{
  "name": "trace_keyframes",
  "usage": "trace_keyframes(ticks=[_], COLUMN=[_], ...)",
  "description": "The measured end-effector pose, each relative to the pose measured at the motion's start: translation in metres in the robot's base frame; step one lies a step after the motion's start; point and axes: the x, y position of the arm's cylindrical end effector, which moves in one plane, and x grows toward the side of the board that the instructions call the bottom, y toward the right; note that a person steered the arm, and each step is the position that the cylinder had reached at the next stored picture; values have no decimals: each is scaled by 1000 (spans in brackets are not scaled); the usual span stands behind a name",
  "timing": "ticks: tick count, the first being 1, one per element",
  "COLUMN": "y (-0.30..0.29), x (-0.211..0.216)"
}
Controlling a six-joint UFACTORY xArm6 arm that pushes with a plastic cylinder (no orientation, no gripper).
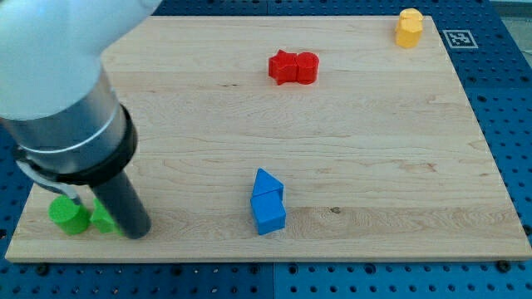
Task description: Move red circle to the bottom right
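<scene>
Red circle [307, 68] — a short red cylinder on the wooden board [374, 166], in the upper middle, touching a red star-shaped block [283, 67] on its left side; the pair sits well up and to the left of the board's bottom-right corner. Taking the red circle as reference: a yellow block [409, 27], shape not clear, stands to its right and slightly higher, near the board's top-right corner; two blue blocks lie well below and a little left of it, pressed together — a blue triangle [268, 184] above a blue cube [269, 215]. Far to the lower left of the red circle, by the board's bottom-left corner, sit a green cylinder [69, 217] and a second green block [102, 220], shape unclear and partly hidden. My tip [136, 232] rests at the right edge of that second green block, well apart from the red circle. The arm carries no fingers, only the dark rod, so nothing is grasped. A blue pegboard [507, 100] surrounds the board.
</scene>
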Motion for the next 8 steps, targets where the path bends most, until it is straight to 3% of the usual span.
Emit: trace_keyframes(ticks=[2,5,7,8], y=[-24,-11,106,185], x=[-7,-208,-341,-351])
